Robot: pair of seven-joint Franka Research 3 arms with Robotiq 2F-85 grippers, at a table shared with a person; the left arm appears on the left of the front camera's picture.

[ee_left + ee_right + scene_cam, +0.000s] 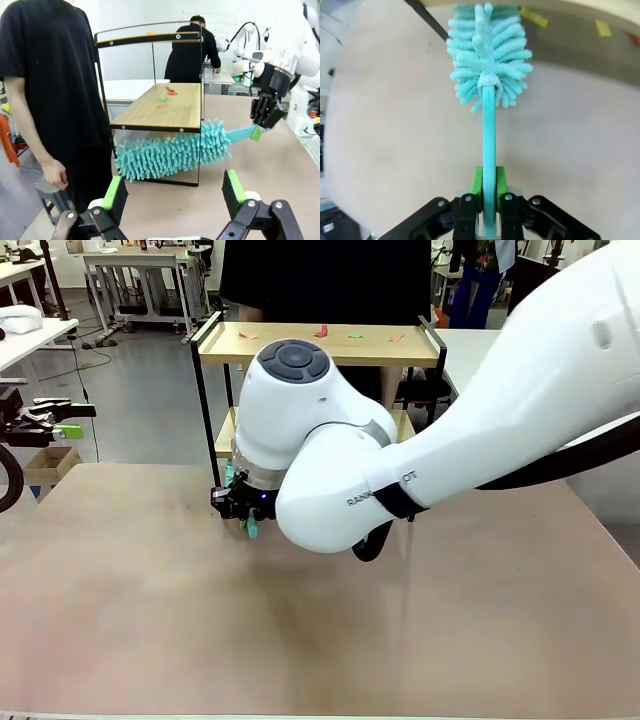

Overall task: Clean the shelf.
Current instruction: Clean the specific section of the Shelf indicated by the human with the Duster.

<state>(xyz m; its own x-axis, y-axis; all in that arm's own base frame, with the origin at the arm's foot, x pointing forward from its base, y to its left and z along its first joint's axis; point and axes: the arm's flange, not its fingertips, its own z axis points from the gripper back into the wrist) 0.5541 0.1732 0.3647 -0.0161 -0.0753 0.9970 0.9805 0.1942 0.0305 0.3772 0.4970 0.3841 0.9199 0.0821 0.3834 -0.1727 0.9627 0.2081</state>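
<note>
The shelf [420, 352] stands at the far edge of the brown table, with small red and green scraps [322, 332] on its top board. My right gripper [245, 512] is shut on the handle of a teal duster [489, 145]. The fluffy duster head [170, 152] lies low against the shelf [185, 107], just under the edge of a board that carries red scraps [171, 91]. From the left wrist, the right gripper [261, 125] holds the handle's end. My left gripper [172, 200] is open and empty, well back from the shelf. It also hangs at the table's left side [75, 418].
A person in a black shirt stands beside the shelf, one hand [55, 172] hanging down. The brown table [300, 640] is bare in front of my right arm. White tables [30, 335] and another person [192, 55] are farther off.
</note>
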